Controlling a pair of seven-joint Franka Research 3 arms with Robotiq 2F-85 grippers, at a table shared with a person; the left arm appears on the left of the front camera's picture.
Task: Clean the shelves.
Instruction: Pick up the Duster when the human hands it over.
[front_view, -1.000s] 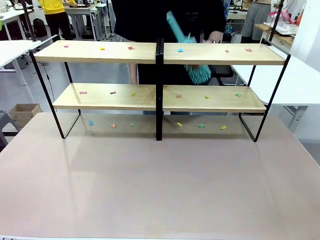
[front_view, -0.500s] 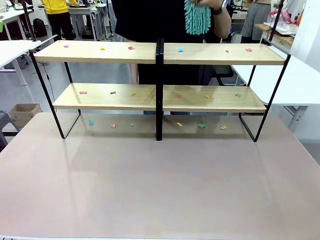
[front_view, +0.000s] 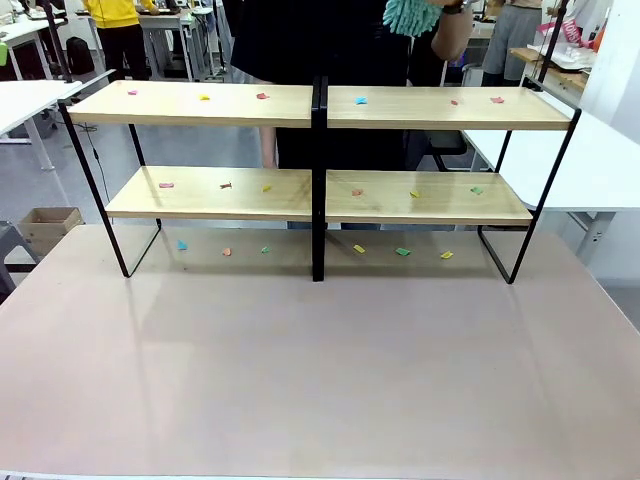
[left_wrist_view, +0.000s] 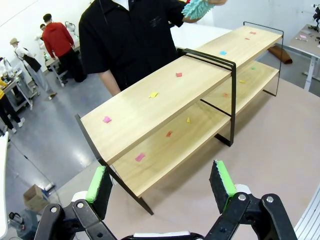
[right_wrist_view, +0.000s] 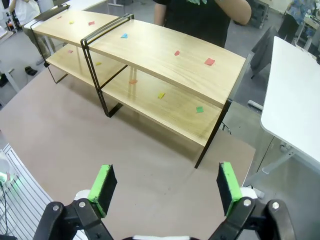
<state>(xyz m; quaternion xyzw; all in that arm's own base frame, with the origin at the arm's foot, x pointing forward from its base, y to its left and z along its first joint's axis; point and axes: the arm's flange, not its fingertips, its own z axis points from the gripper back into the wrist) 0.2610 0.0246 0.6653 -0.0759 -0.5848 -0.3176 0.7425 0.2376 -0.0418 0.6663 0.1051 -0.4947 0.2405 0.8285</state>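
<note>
Coloured scraps (front_view: 262, 96) on both boards of the shelves (front_view: 290, 106), mid-frame; left gripper (left_wrist_view: 160, 172) and right gripper (right_wrist_view: 165, 176) wide apart, empty.

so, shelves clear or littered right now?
Littered. Small coloured scraps lie on both boards of the shelves, either side of the centre post, and more on the table underneath.

The shelves (front_view: 230, 108) are pale wood boards on a black frame, dotted with pink, yellow, red, blue and green scraps (front_view: 360, 100). The desk (front_view: 320, 370) is dusty pink; the duster (front_view: 405, 14) teal; the person's shirt (left_wrist_view: 130, 40) black.
</note>
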